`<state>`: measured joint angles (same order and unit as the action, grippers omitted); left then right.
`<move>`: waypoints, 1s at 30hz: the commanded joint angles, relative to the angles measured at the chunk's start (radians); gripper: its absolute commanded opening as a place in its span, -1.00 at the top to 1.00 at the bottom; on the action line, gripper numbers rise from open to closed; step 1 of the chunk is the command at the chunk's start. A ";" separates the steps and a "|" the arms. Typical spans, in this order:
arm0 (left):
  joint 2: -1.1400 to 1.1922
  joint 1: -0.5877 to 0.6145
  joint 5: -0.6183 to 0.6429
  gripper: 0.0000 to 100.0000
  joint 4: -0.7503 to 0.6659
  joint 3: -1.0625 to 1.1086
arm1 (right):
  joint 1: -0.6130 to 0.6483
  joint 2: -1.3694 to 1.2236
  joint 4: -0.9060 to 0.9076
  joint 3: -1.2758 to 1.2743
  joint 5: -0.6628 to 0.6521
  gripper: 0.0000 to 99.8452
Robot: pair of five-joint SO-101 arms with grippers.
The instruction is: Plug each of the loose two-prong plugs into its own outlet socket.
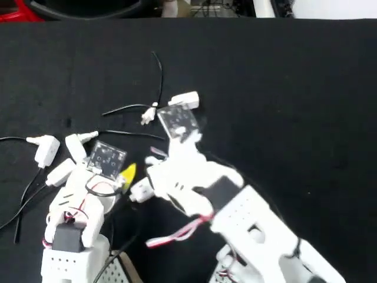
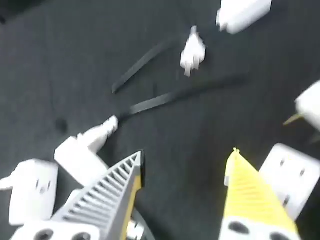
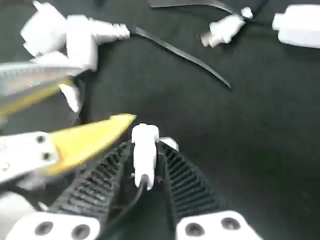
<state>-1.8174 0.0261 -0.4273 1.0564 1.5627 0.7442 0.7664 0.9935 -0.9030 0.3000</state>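
Between the right gripper's [image 3: 146, 150] 2 black fingers [image 3: 186, 176] sits a white plug [image 3: 145, 140], pinched tight, its long side in line with the fingers, cord toward the wrist. Just beside it is the yellow finger [image 3: 85, 140] of the left gripper [image 2: 186, 155], spread wide. Farther off on the table [image 3: 260, 125] lie a loose plug [image 3: 225, 31], a white block [image 3: 299, 25], and a socket [image 3: 45, 30] beside another plug [image 3: 82, 42].
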 commanded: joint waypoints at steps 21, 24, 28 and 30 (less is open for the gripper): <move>-0.006 0.294 -0.087 0.47 0.061 0.096 | -0.014 -0.395 -0.129 0.053 -0.114 0.98; -0.006 0.294 -0.087 0.47 0.061 0.096 | -0.014 -0.401 -0.129 0.051 -0.114 0.98; -0.006 0.292 -0.087 0.47 0.061 0.096 | -0.012 -0.403 -0.129 0.048 -0.069 0.98; -0.006 0.292 -0.087 0.47 0.061 0.096 | 0.005 -0.406 -0.132 0.041 -0.052 0.98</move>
<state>-1.8190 0.3084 -0.5132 1.1377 1.6671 0.7426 0.3613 0.8784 -0.8753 0.2202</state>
